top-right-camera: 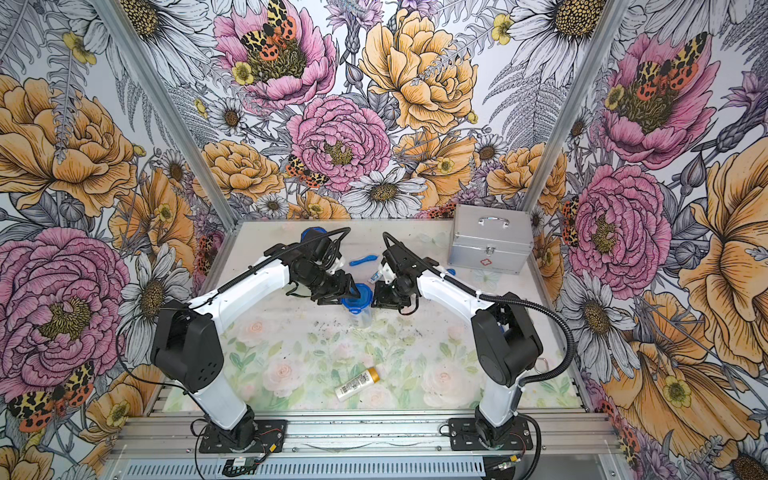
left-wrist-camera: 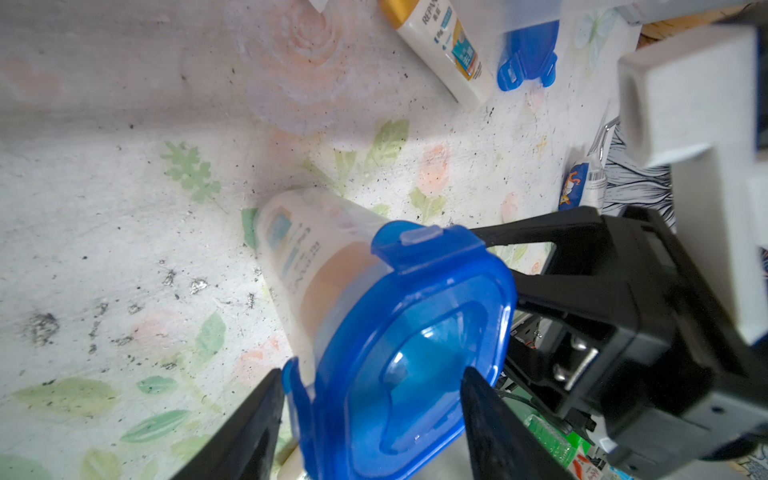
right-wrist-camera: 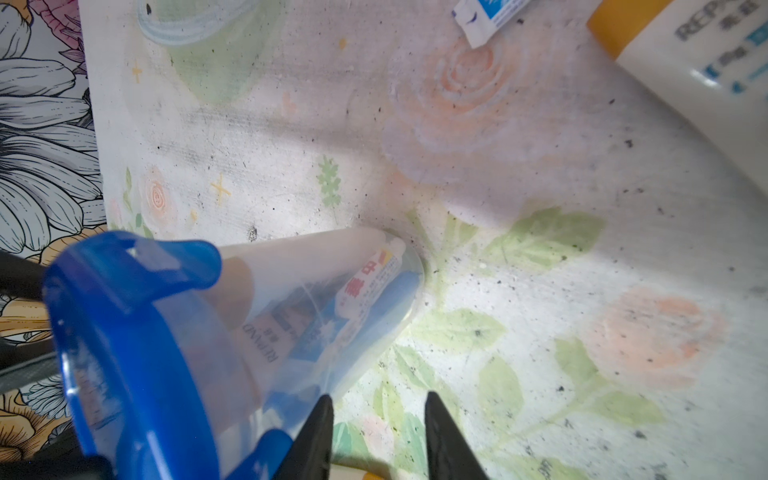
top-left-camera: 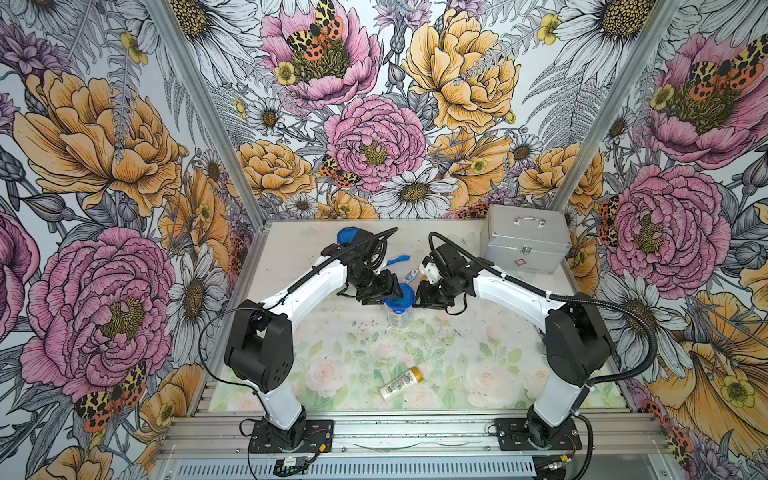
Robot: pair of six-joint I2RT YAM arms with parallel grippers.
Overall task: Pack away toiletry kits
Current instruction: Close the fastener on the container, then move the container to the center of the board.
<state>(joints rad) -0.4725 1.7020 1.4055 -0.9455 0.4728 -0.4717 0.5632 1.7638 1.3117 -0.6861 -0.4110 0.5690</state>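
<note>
A clear plastic cup [top-left-camera: 397, 318] with a blue four-tabbed lid [top-left-camera: 400, 296] on top stands at mid-table; both top views show it. Through its wall [right-wrist-camera: 332, 299] I see a white bottle and a small toothpaste tube. My left gripper [left-wrist-camera: 372, 374] hangs over the lid [left-wrist-camera: 415, 332], open, one finger on each side of it. My right gripper [right-wrist-camera: 379, 399] is open and empty just beside the cup, bare table showing between its fingers. A white gold-capped bottle [top-left-camera: 401, 384] lies near the front. A blue toothbrush [top-left-camera: 397, 259] and a toothpaste tube [top-left-camera: 409, 274] lie behind the grippers.
A silver metal case [top-left-camera: 528, 241] with a handle stands at the back right. Another clear cup with a blue lid [top-left-camera: 345, 237] stands at the back left behind my left arm. An empty clear cup [right-wrist-camera: 195, 25] and another white bottle [right-wrist-camera: 706, 83] show in the right wrist view.
</note>
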